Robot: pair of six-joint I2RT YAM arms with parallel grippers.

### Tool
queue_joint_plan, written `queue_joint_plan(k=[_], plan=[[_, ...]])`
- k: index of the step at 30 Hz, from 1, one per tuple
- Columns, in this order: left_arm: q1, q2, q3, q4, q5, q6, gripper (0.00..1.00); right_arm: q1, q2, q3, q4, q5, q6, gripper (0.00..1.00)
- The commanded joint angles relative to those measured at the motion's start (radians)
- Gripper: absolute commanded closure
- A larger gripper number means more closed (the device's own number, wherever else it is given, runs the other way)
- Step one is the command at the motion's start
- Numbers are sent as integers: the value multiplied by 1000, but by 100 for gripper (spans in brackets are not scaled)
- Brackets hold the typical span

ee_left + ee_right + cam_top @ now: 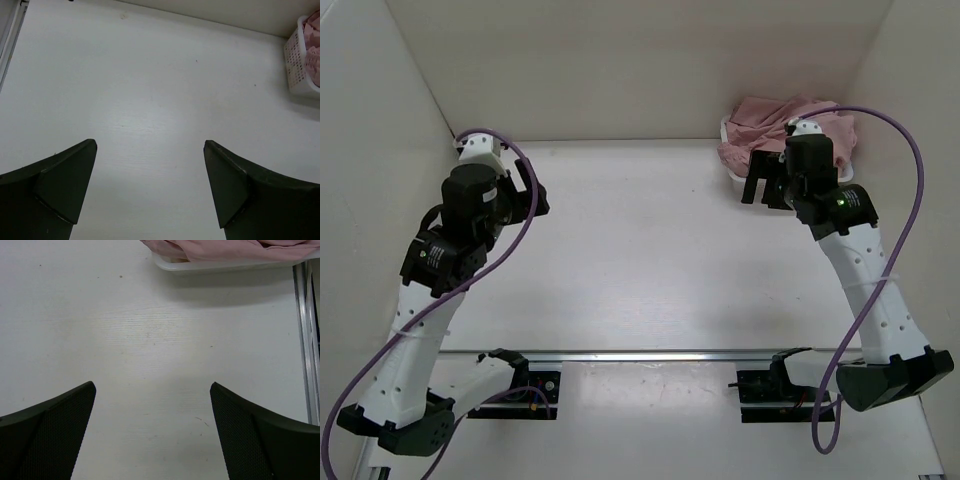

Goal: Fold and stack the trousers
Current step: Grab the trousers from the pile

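Pink trousers (770, 125) lie crumpled in a white basket (732, 172) at the far right of the table. They also show at the top of the right wrist view (225, 249) and at the right edge of the left wrist view (314, 45). My right gripper (767, 190) is open and empty, just in front of the basket, above the table. My left gripper (532, 190) is open and empty at the far left, far from the trousers. Both wrist views show only bare table between the fingers.
The basket's rim (210, 265) sits close ahead of the right fingers; its latticed wall (296, 65) shows in the left wrist view. White walls enclose the table on the left, back and right. A metal rail (650, 354) runs along the near edge.
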Motion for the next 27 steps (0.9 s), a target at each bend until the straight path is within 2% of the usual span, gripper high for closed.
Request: queue_joint_plan(k=[1, 11, 16, 18, 20, 27], plan=[[-3, -4, -17, 1, 62, 24, 0, 4, 4, 22, -5, 23, -19, 0], [-3, 67, -68, 1, 53, 15, 0, 4, 15, -47, 18, 97, -42, 0], [-13, 101, -79, 1, 74, 6, 0, -11, 15, -101, 121, 170, -53, 0], [-13, 112, -79, 1, 74, -6, 0, -48, 85, -30, 100, 129, -37, 0], [-13, 124, -79, 10, 85, -31, 0, -118, 220, 53, 60, -12, -75, 0], [-13, 195, -69, 10, 117, -31, 0, -174, 623, 396, 34, -66, -112, 0]])
